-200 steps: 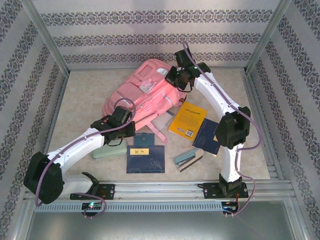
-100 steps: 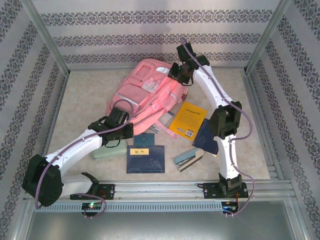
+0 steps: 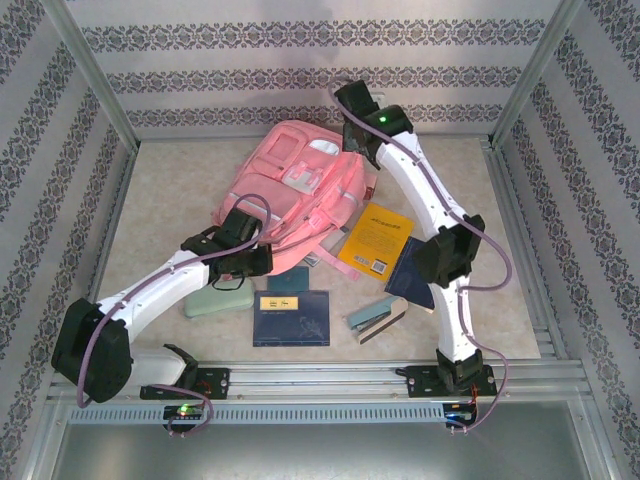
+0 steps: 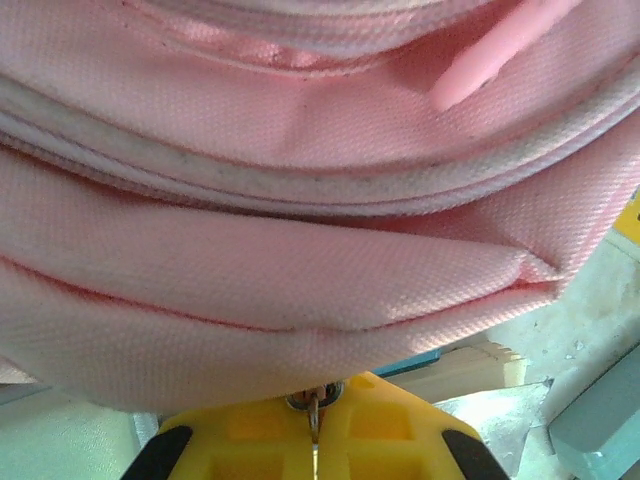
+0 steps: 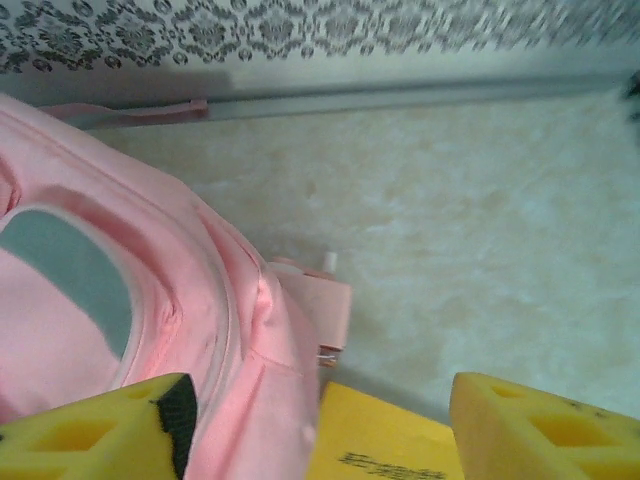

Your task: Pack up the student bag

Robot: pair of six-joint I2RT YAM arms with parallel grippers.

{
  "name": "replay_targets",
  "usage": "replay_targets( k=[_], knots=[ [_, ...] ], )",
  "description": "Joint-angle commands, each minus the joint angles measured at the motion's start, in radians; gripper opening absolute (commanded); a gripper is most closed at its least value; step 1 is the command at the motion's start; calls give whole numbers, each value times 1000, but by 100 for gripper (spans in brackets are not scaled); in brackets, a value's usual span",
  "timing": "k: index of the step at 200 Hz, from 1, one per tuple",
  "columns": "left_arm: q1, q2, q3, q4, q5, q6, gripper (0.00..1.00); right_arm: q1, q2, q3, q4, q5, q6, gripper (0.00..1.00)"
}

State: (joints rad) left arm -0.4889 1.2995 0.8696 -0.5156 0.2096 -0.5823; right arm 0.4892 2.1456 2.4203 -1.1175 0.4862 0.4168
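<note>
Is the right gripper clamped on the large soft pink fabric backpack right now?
No. In the right wrist view the right gripper has its yellow fingers wide apart, with the pink fabric backpack lying loose below them.

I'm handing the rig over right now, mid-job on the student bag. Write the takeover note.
Left gripper: jaws shut on a small metal pull at the student bag's near edge.
Right gripper: jaws open, empty, above the bag's far end.
Things: bag lies mid-table; yellow book, blue folder, blue notebook, stapler and pale green case lie on the table in front of it.
Done: nothing visibly packed.
Left: open the bag, load everything.
</note>
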Motion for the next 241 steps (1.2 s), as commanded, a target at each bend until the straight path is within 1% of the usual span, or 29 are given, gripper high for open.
replay_targets(
  k=[1,16,27,45,52,64,73,78,90,99,111,131,148,184,221,241],
  knots=[
    [9,-8,52,15,20,21,0,59,-120,-74,39,157,-150,70],
    [9,-12,57,15,25,22,0,82,-187,-157,73,104,-177,71],
    [9,-15,60,16,30,25,0,92,-258,-248,113,12,-180,71],
    [7,-20,69,12,39,34,0,92,-398,-443,210,-131,-104,71],
    [5,-23,73,8,39,39,0,91,-454,-545,253,-190,-65,70],
    [4,-28,77,3,41,47,0,84,-548,-696,321,-285,41,68],
    [3,-28,82,-1,43,52,0,74,-615,-812,386,-350,153,65],
    [0,-28,84,-3,48,53,0,69,-649,-903,425,-398,221,64],
    [-5,-23,91,-10,53,62,0,61,-714,-1059,530,-501,376,57],
    [-10,-15,101,-19,54,70,0,63,-742,-1144,584,-553,481,54],
    [-17,-8,113,-31,49,77,0,78,-757,-1220,623,-587,581,52],
    [-33,-3,122,-35,45,77,0,122,-746,-1276,673,-605,662,51],
    [-48,3,134,-45,38,76,0,153,-704,-1266,676,-608,695,51],
    [-79,13,143,-55,16,70,0,216,-632,-1242,760,-632,797,51],
    [-98,26,169,-77,4,83,0,234,-572,-1222,862,-655,878,50],
    [-105,31,178,-81,2,89,0,242,-542,-1198,879,-646,892,50]
  ],
)
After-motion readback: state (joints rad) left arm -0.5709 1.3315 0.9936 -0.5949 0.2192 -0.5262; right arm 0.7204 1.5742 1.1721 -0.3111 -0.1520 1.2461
